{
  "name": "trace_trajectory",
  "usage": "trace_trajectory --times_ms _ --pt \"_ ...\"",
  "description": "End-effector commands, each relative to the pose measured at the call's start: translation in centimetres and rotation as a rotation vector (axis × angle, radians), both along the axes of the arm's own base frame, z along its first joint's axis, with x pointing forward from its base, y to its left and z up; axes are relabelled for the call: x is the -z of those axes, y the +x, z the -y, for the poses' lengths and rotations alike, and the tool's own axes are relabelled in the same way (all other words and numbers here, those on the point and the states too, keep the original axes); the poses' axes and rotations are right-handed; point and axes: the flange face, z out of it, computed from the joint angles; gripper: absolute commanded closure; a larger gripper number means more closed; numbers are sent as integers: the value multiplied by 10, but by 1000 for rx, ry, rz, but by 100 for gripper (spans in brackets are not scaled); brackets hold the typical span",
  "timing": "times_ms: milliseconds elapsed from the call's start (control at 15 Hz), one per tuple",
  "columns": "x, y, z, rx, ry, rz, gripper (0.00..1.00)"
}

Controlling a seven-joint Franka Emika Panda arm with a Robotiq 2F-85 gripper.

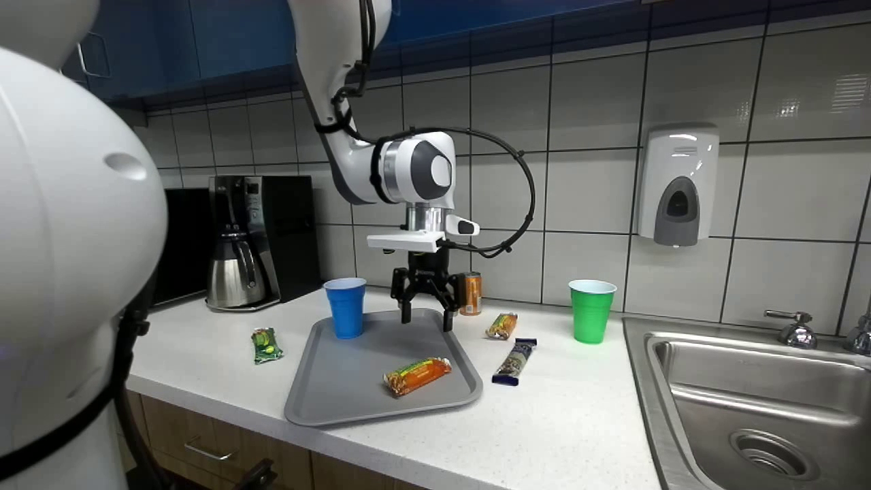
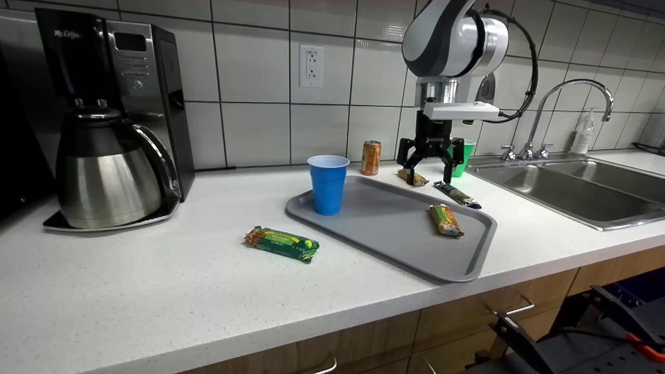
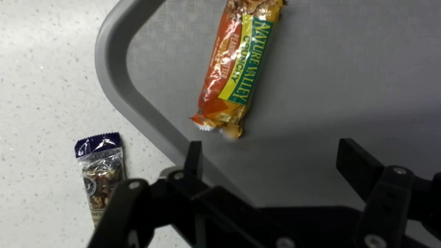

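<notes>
- The gripper (image 1: 427,320) points straight down, its fingers (image 3: 358,168) spread wide apart; the wrist view shows bare gray surface between them.
- It hangs above the gray tray (image 1: 354,381), which lies flat on the white counter (image 1: 558,435). In the wrist view one finger overlaps the tray's rim, while the other is over its floor.
- The peanut butter bar (image 3: 237,65), in an orange, yellow and green wrapper, lies on the tray, apart from both fingers; in the wrist view it sits just past the gap between them.
- A blue cup (image 1: 347,309) stands upright on the tray, toward the opposite side from that bar.
- A nut bar (image 3: 101,179) with dark blue wrapper ends lies on the counter, just outside the tray's edge.
- Near the nut bar lies a yellow-orange packet (image 1: 501,327).
- An orange can (image 2: 371,158) stands upright behind the tray, close to the tiled wall (image 2: 254,130).
- A green cup (image 1: 593,313) stands upright between the packet and the steel sink (image 1: 650,381).
- A green-wrapped bar (image 2: 283,244) lies on the counter, across the tray from the nut bar.
- Farther out, a coffee maker (image 2: 140,93) holds a steel carafe (image 2: 109,176).
- A soap dispenser (image 1: 680,184) hangs on the tiles above the sink.
</notes>
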Motion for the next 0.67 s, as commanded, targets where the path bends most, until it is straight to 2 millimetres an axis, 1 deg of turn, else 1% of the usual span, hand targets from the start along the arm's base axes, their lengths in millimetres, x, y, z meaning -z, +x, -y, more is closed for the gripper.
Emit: trace_trajectory --times_ms 0,267,600 --pt "-13 -23 -5 53 -25 24 0" --pt "-13 -39 -2 96 -32 12 0" --pt "-2 -53 1 131 -40 -14 0"
